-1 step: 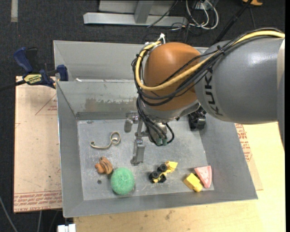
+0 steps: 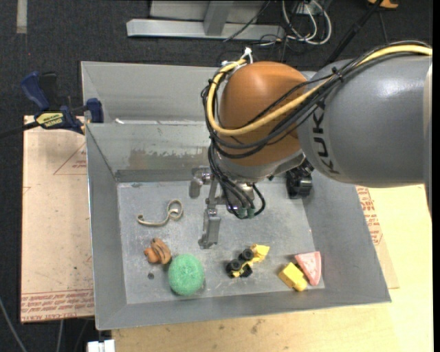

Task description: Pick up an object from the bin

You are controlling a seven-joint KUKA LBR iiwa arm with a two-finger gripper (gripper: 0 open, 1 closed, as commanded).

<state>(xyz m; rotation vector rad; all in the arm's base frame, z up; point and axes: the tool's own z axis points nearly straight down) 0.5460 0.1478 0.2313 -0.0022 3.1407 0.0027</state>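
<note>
Grey metal bin [image 2: 103, 206] on wooden boards [image 2: 48, 41], loose cables [image 2: 307, 20] on the floor beyond its far side. Bin floor is scuffed bare metal. KUKA arm [image 2: 385, 117] comes in from the right, orange wrist cover [image 2: 258, 103] above mid-bin. The gripper [image 2: 210, 237] hangs low over bare floor near the centre; can't tell whether it's open or closed, and it's not holding anything I can see. Nearest item is a yellow-and-black toy vehicle [image 2: 246, 261], just right of the gripper and nearer the front wall, not touching it. A tan curled cord [image 2: 161, 214] lies to its left. Front-left of it are a small brown lump [image 2: 158, 252] and a green ball [image 2: 185, 275], close together. Further right, past the toy, a yellow block [image 2: 293, 277] sits against a pink wedge [image 2: 309, 267]. A small black thing [image 2: 299, 182] sits back-right, partly under the arm.
</note>
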